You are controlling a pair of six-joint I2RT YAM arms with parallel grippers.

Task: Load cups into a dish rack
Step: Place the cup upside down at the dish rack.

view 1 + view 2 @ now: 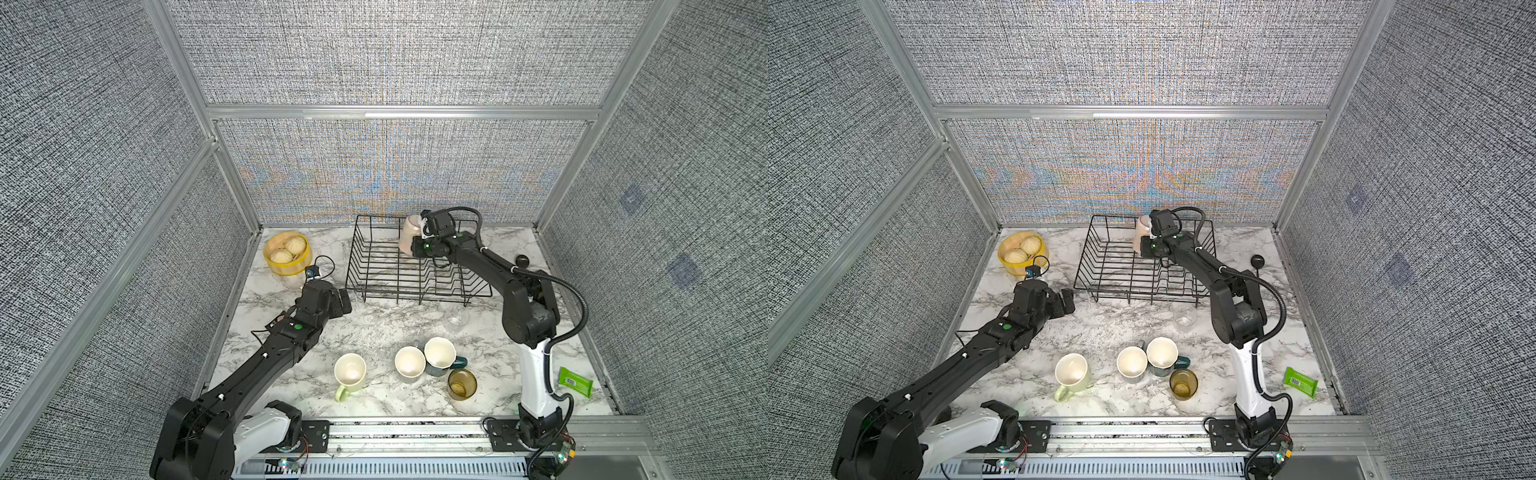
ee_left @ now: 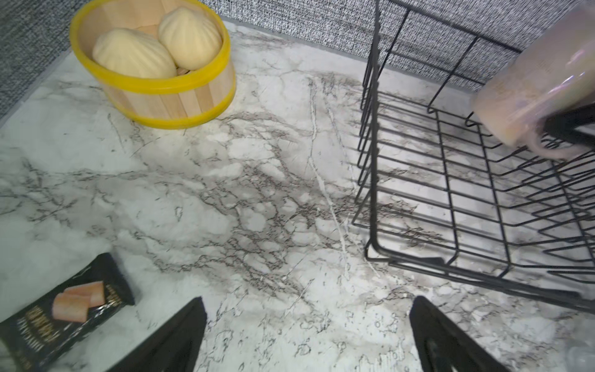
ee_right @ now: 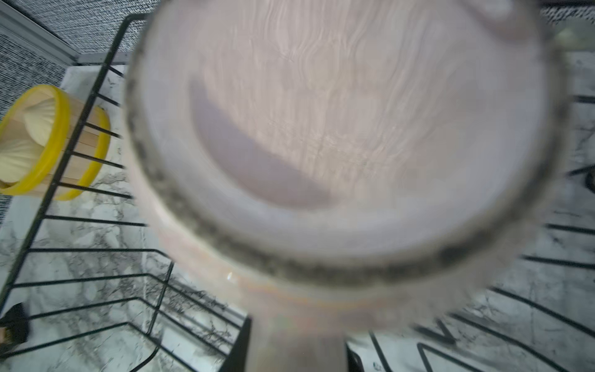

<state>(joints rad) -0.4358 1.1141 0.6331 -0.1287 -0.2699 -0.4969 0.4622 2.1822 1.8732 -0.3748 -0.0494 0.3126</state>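
Right pincer [image 1: 417, 242] is holding the pink mug [image 1: 408, 232] tilted above the rack [image 1: 360, 253], risking a slip onto the wires, while left pincer [image 2: 306, 335] is hanging wide and empty.

Blurred and cut off at the frame's edge, the pale pink mug [image 3: 338, 128] fills the right wrist view (hiding much of the dish rack [image 3: 68, 148]); the dark packet [image 2: 64, 309] is cropped too.

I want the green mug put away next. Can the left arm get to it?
Probably yes. The left gripper is open and empty, and the green mug stands upright on bare table close by, with nothing between them.
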